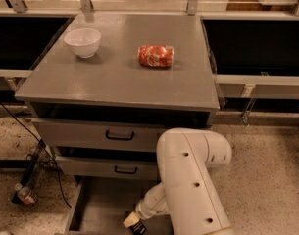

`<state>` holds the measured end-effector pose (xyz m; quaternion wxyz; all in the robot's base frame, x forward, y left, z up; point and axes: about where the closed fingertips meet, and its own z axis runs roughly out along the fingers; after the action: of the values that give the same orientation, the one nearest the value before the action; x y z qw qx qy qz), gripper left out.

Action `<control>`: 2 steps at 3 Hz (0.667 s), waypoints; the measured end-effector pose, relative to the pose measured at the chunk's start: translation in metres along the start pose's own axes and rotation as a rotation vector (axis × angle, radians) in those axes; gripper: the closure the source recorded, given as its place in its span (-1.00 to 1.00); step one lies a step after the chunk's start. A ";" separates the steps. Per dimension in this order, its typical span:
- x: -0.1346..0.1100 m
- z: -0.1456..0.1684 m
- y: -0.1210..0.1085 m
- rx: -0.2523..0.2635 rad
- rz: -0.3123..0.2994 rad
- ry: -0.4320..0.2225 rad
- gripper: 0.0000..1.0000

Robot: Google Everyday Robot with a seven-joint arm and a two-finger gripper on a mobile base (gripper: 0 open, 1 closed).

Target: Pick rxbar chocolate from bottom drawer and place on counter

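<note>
The bottom drawer [101, 208] stands pulled open below the cabinet, with part of its flat grey floor showing. My white arm bends down into it from the right. My gripper [135, 225] hangs low inside the drawer at the picture's bottom edge, and only its dark base and a tan wrist piece show. The rxbar chocolate is out of view. The counter [114, 82] is the broad grey top above the drawers.
A white bowl [83, 42] sits at the counter's back left and a red-orange shiny can [156, 56] near its middle back. Two shallower drawers [119, 135] with black handles are slightly open above the bottom one. A small bottle [24, 195] and cables lie on the floor at left.
</note>
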<state>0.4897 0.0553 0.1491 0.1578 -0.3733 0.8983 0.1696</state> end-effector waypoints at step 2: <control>0.000 0.000 0.000 0.000 0.000 0.000 -1.00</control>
<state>0.4896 0.0554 0.1491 0.1577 -0.3733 0.8984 0.1695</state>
